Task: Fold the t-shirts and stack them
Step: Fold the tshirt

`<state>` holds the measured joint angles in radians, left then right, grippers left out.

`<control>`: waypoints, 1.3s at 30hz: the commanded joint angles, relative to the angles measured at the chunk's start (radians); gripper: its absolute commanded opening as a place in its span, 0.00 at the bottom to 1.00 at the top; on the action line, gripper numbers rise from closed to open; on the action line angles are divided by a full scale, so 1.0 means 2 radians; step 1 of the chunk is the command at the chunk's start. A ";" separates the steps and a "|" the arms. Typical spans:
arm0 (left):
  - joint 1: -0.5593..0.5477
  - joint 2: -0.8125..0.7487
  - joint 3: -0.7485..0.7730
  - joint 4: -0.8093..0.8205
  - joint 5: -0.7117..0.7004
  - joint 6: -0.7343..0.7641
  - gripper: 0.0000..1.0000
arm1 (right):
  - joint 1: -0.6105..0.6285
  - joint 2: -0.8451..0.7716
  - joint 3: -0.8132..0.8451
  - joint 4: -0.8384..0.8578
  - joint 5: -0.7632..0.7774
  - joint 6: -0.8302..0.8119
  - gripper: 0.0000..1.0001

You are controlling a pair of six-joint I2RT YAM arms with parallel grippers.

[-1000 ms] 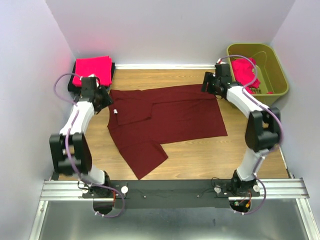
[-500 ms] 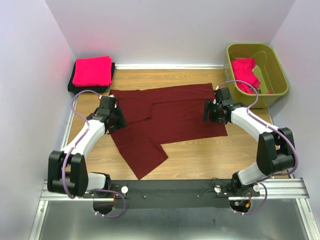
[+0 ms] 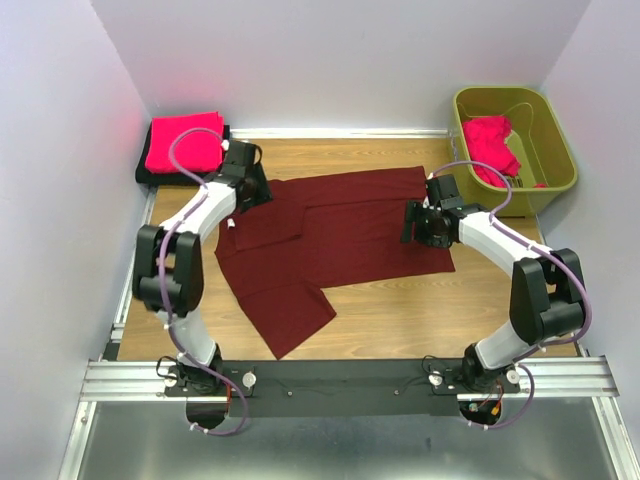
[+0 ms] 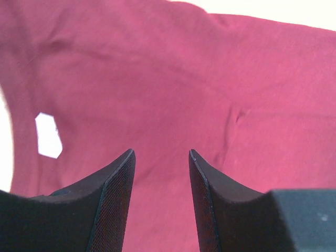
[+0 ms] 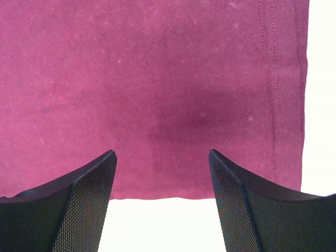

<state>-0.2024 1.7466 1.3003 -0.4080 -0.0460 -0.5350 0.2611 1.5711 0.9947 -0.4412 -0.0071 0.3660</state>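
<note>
Within the last second the left gripper (image 4: pixel 160 153) has swung from beside the folded stack, down the shirt's left side and back up to the collar end of the maroon t-shirt (image 3: pixel 350 225). The right gripper (image 5: pixel 161 153) has come in from the bin corner to the hem side. The shirt itself lies unmoved, spread on the table (image 3: pixel 420 310) with 1 sleeve folded in, so probably the next fold is only being lined up.

Both claws stand apart and hold nothing. The right claw hangs above a cloth edge, with the stitched hem (image 5: pixel 302 105) just beside it. Bare wood lies open in front of the shirt. The pinkish-red stack (image 3: pixel 185 143) sits near the left arm, and the olive bin (image 3: pixel 515 95) near the right.
</note>
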 commanded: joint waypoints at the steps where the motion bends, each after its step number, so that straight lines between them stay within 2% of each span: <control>1: -0.018 0.062 0.041 -0.005 -0.015 0.015 0.53 | 0.004 0.006 0.002 0.002 -0.007 0.007 0.78; 8: -0.019 0.148 0.074 -0.008 -0.012 0.027 0.53 | 0.004 0.025 0.003 0.002 0.026 0.016 0.78; 18: -0.026 0.217 0.118 -0.015 0.005 0.042 0.53 | 0.002 0.067 0.002 0.004 0.082 0.017 0.79; 33: -0.041 0.278 0.240 -0.046 0.036 0.041 0.53 | -0.056 0.104 0.006 0.007 0.128 0.022 0.79; 39: -0.041 0.258 0.279 -0.074 0.031 0.038 0.55 | -0.056 0.055 0.016 0.003 0.090 0.018 0.79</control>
<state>-0.2821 2.2780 1.8252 -0.4892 0.0017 -0.4534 0.1577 1.7290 1.0187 -0.3954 0.1936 0.3954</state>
